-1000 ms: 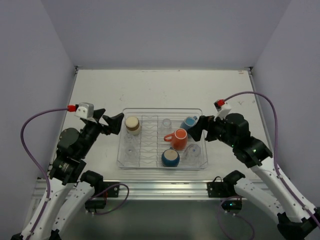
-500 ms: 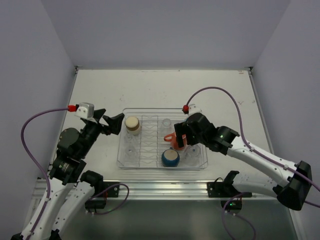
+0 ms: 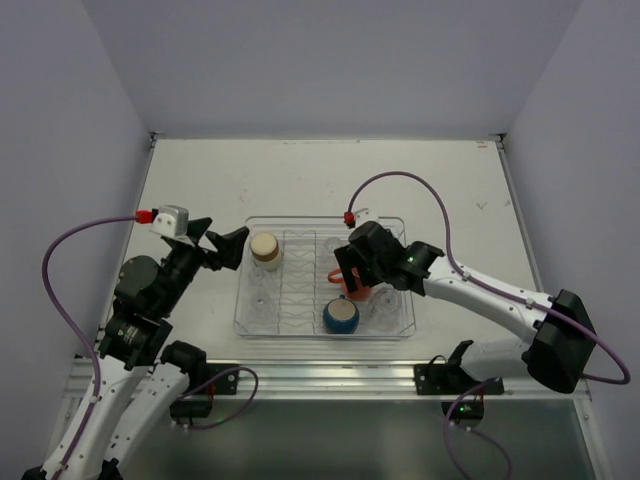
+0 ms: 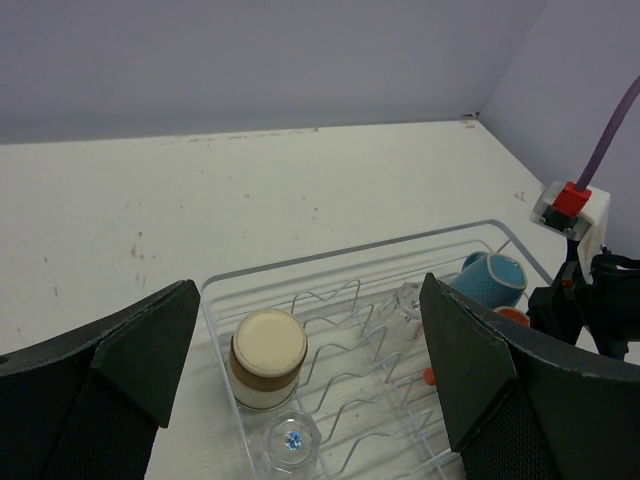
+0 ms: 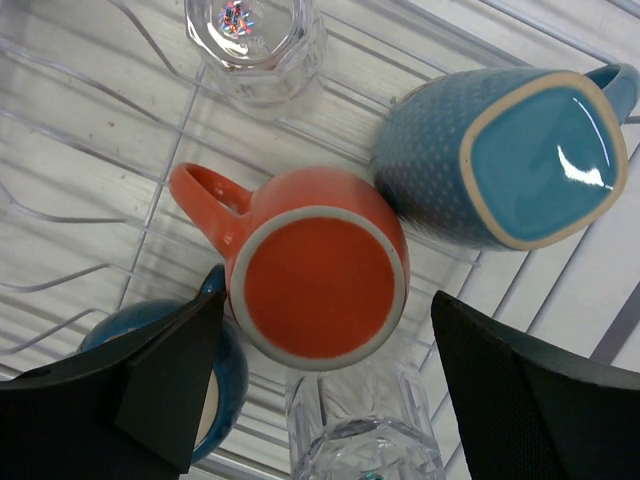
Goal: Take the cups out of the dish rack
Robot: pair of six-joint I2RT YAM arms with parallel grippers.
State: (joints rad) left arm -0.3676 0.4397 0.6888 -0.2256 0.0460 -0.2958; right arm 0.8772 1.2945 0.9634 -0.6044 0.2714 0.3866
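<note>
The clear dish rack (image 3: 243, 300) holds upturned cups. Seen from the right wrist, the orange mug (image 5: 318, 280) stands base up, its handle to the upper left. The light blue mug (image 5: 500, 155) leans beside it, and the dark blue cup (image 5: 215, 390) and a clear tumbler (image 5: 365, 430) sit nearer. My right gripper (image 5: 325, 385) hangs open over the orange mug, a finger on either side and neither pressing it. My left gripper (image 4: 305, 390) is open, left of the rack, facing the tan-cream cup (image 4: 268, 355).
More clear tumblers stand in the rack: two in front of the tan-cream cup (image 4: 292, 440) and one at the back (image 3: 332, 245). Wire dividers (image 4: 400, 380) run between the cups. White table (image 3: 300, 180) lies beyond the rack, with grey walls on three sides.
My right arm has come down and slightly left over the orange mug, and its jaws have narrowed slightly. The left arm has not moved.
</note>
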